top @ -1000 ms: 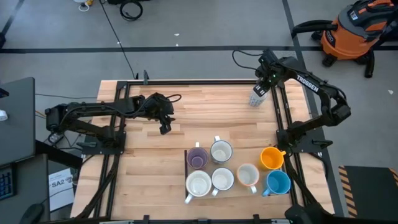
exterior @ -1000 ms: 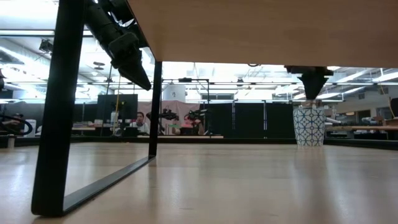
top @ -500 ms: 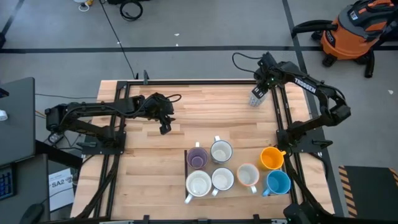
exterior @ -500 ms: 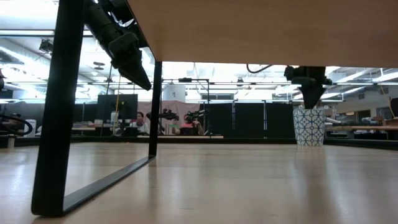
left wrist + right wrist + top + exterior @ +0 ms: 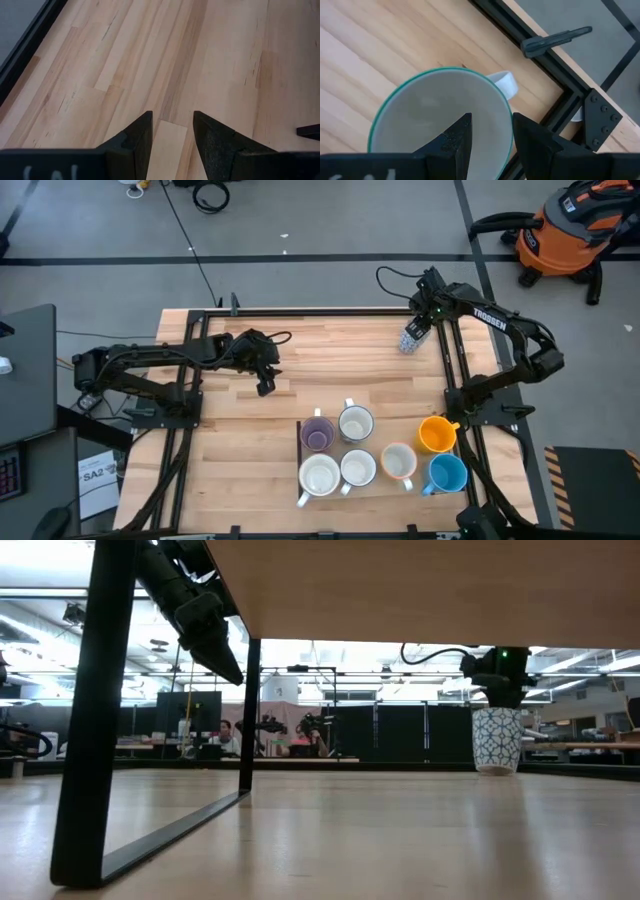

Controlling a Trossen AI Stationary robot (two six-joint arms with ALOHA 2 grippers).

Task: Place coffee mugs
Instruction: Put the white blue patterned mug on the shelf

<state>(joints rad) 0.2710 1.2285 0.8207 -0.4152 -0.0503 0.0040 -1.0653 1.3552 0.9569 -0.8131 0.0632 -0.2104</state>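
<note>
Eight coffee mugs on the counter (image 5: 330,360): seven bunched at the near edge, one alone at the far right corner.

Lone patterned mug (image 5: 411,338) (image 5: 497,740) (image 5: 420,110) upright on the wood beside the black frame (image 5: 540,60); white with a dark lattice print, teal rim, pale inside, handle turned toward the frame. Right claw (image 5: 420,327) (image 5: 497,690) (image 5: 492,125) directly over its mouth, fingers apart, gripping nothing, tips at or just above the rim. Likely hazard: a sideways withdrawal catching a fingertip on the rim, tipping the mug or dragging it toward the counter's edge; a straight lift looks safer. Left claw (image 5: 265,385) (image 5: 172,122) over bare wood on the left side, fingers apart, empty. In the bunch: purple mug (image 5: 318,434), orange mug (image 5: 436,434), blue mug (image 5: 447,474), the rest white or cream. Packed close, so easy to knock neighbours when reaching in.
</note>
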